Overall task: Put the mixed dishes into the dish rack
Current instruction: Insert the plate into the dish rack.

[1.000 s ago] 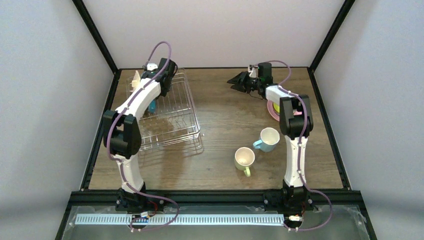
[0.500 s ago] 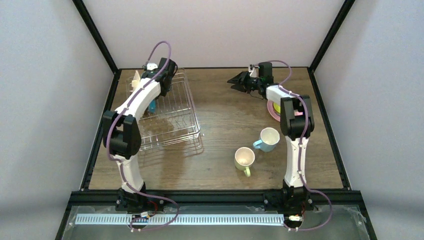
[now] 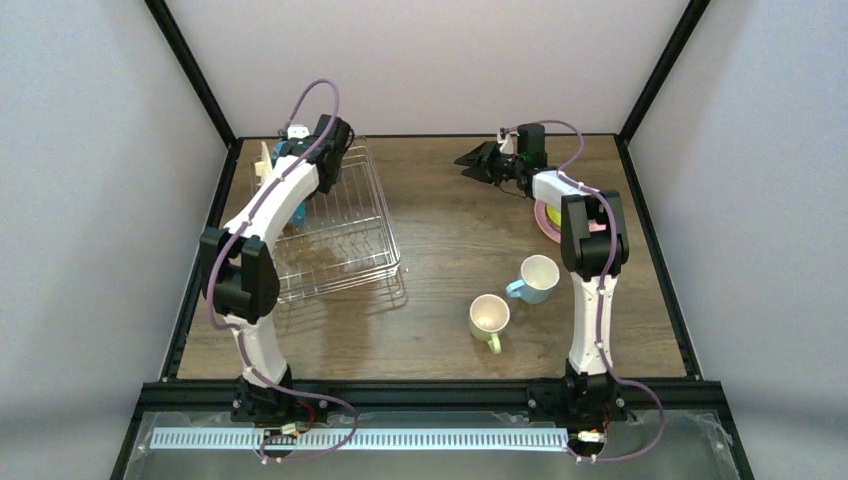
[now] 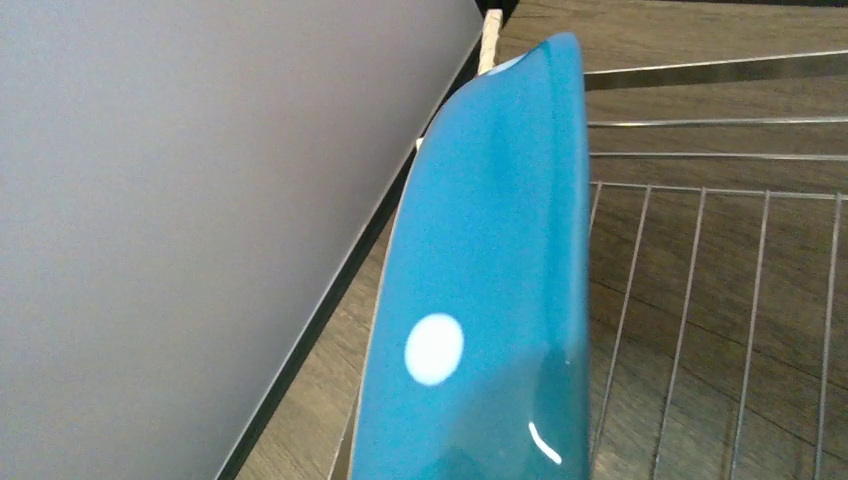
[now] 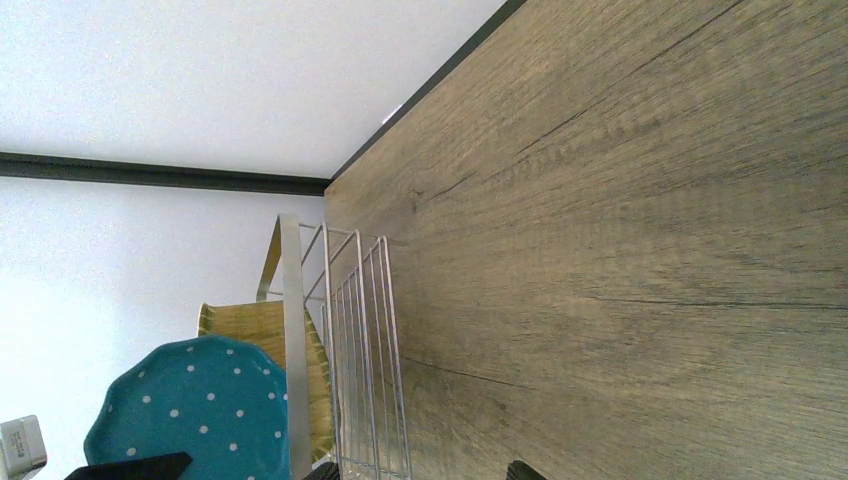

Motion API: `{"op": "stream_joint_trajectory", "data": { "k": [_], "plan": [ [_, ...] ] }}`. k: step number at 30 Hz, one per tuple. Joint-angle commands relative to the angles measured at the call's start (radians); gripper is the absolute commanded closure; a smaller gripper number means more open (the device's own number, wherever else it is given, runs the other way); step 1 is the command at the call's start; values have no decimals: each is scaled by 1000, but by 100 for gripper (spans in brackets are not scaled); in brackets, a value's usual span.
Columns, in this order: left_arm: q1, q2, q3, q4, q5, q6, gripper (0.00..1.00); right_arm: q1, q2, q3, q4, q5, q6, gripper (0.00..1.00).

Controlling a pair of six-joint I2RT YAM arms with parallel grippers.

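— What is seen at the left side of the dish rack?
— The teal dotted plate is held on edge there, just beside the tan woven-look plate, clamped by the left gripper. The right gripper is spread wide, nothing held.

Wooden table: dish rack 10 o'clock; pink round plate 2 o'clock; light-blue mug, pale yellow-green mug 5 o'clock.

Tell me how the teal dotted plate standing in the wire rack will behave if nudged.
The teal white-dotted glazed plate looks rigid and probably breakable. Its glossy surface may slip when gripped. Upright in the silver wire rack, it could tip or roll.
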Motion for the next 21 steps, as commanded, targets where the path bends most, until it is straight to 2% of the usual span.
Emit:
{"op": "stream_joint_trajectory", "data": {
  "k": [1, 8, 13, 21],
  "plan": [
    [8, -74, 36, -63, -148, -46, 97, 8, -29, -10, 7, 6, -10, 5],
    [7, -90, 19, -103, -161, -82, 97, 12, -34, -7, 1, 0, -15, 5],
    [8, -111, -35, -54, -117, -77, 97, 12, -39, -20, -1, -3, -28, 5],
    [7, -115, -38, -26, -103, -69, 97, 13, -35, -48, 17, -12, -27, 5]
  ]
}}
